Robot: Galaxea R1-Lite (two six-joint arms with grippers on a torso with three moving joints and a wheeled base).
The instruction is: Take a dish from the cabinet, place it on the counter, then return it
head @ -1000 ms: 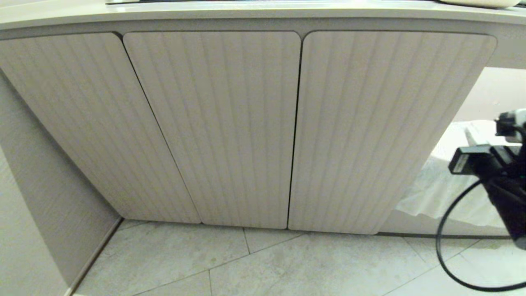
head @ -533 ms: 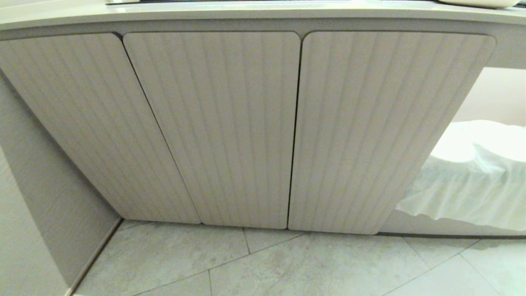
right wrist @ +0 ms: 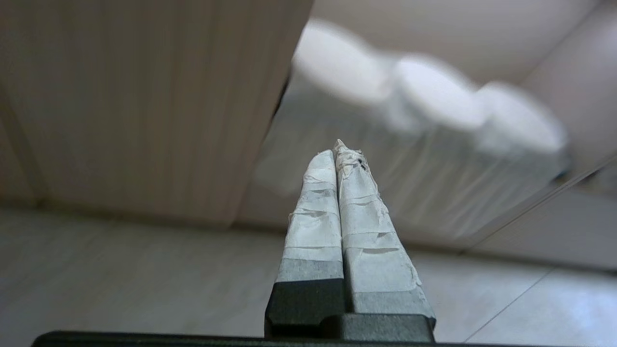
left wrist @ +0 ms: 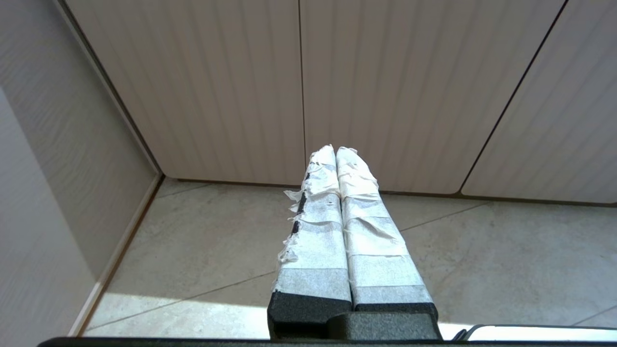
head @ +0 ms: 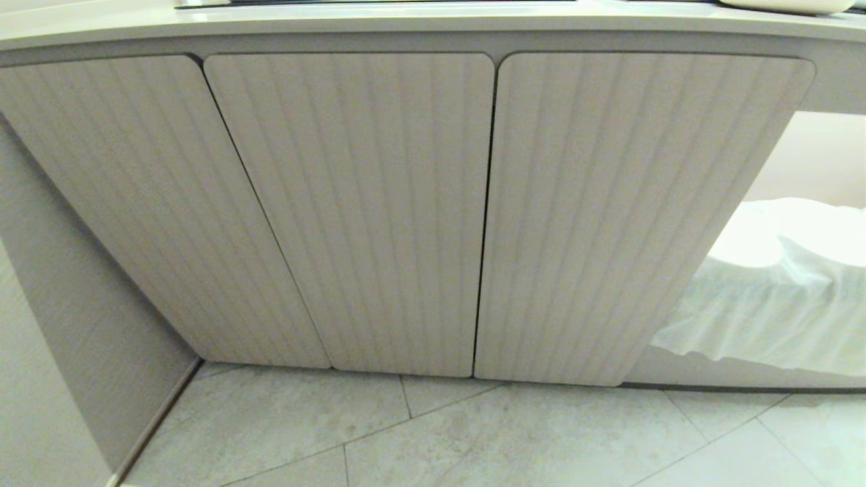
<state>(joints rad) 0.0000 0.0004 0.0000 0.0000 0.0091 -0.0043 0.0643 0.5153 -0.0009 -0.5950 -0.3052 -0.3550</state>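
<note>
The cabinet (head: 352,210) stands with all 3 ribbed doors closed under the front edge of the surface (head: 406,20), so the dish cannot be seen. The left claw (left wrist: 336,150) is clenched and empty, low over the tiled floor (head: 473,433) before the doors. The right claw (right wrist: 336,149), also clenched and empty, points past the rightmost door toward a white cloth (head: 778,304).
</note>
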